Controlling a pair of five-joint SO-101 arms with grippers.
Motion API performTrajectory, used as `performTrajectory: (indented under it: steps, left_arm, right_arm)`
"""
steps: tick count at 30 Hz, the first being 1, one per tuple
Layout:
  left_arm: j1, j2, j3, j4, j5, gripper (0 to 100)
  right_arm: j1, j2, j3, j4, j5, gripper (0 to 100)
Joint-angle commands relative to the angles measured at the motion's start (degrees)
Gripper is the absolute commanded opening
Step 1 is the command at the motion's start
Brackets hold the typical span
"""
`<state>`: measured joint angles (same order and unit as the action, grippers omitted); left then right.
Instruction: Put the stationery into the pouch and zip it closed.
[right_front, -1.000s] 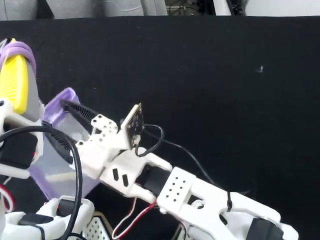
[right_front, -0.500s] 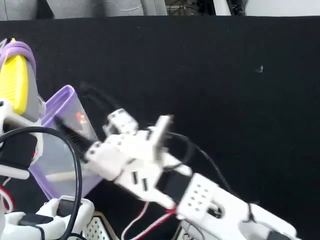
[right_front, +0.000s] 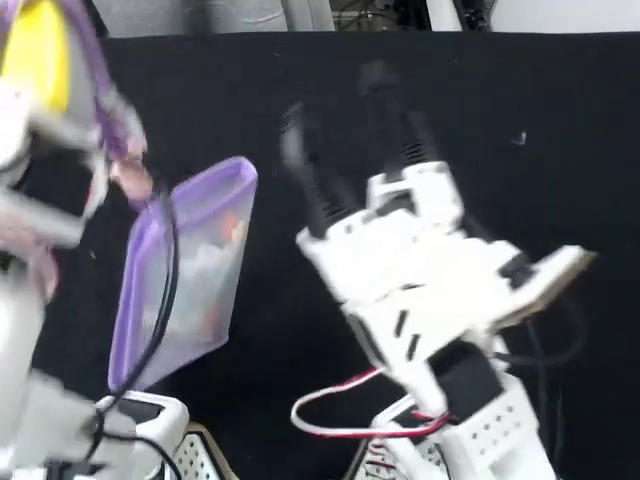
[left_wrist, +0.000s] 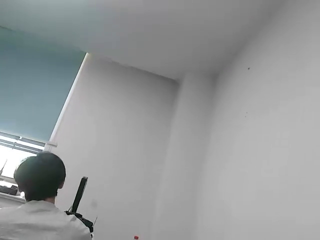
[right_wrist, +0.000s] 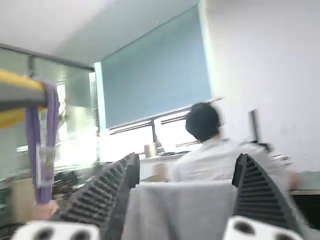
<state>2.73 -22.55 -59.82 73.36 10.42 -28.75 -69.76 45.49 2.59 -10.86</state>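
Hanging by its strap (right_front: 108, 100) off the left gripper (right_front: 35, 50) (grip unclear), the pouch (right_front: 200, 280) slants just left of the wide-open, empty right gripper (right_front: 333, 95).

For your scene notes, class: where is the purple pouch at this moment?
In the high view the pouch is tilted up at the left side of the black table, left of the open right gripper.
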Motion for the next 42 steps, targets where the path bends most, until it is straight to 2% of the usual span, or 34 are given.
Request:
performTrajectory:
  steps: [1,4,10,13,17,25,35,38,42]
  left_arm:
    - [0.4,2.29,4.18,-10.11,0.44,3]
    - [0.57,4.57,7.52,-14.42,0.53,3]
    - [8.66,7.82,7.87,-16.0,0.18,3]
    - [13.05,8.88,5.93,-18.73,0.09,3]
    - [15.34,9.32,6.11,-18.37,0.18,3]
    - [19.38,7.65,5.85,-2.73,0.53,3]
    - [19.47,-6.15,10.33,15.65,0.18,3]
    - [19.47,-10.99,16.4,19.69,0.26,3]
    - [19.56,-18.02,30.9,22.51,0.18,3]
  right_arm:
    - [7.82,2.77,-9.89,6.24,0.53,28.9]
    - [12.66,5.85,-15.6,10.73,0.53,28.9]
    - [20.92,12.44,-25.19,16.97,0.53,28.9]
    - [22.86,15.69,-29.67,20.31,0.53,28.9]
    - [23.21,19.56,-34.86,24.44,0.7,28.9]
    - [23.21,23.16,-44.53,33.67,10.73,28.9]
    - [23.21,23.08,-52.44,42.99,10.73,28.9]
    - [23.21,23.08,-54.55,45.27,10.73,28.9]
    - [23.21,23.08,-56.31,47.38,10.73,28.9]
